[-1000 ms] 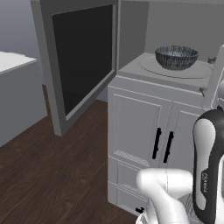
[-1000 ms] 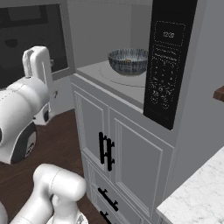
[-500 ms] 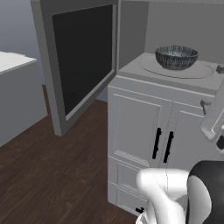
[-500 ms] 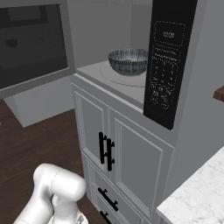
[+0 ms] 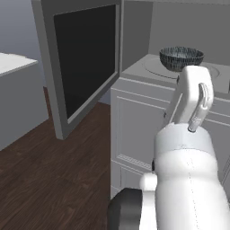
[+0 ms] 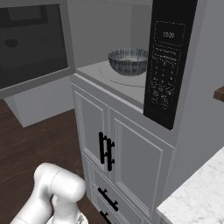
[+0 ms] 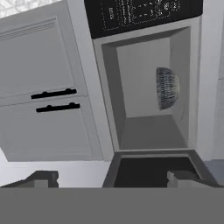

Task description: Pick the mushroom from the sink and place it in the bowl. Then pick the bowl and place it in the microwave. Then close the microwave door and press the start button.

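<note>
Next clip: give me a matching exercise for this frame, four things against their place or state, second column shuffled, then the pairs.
Things
1. bowl
2. microwave door
3. gripper
4. keypad panel

Places or states
A. swung wide open, dark glass
B. open and holding nothing
C. black, on the microwave front beside the opening
D. sitting on the round turntable inside the microwave

Pairs: 1-D, 2-A, 3-B, 4-C
</note>
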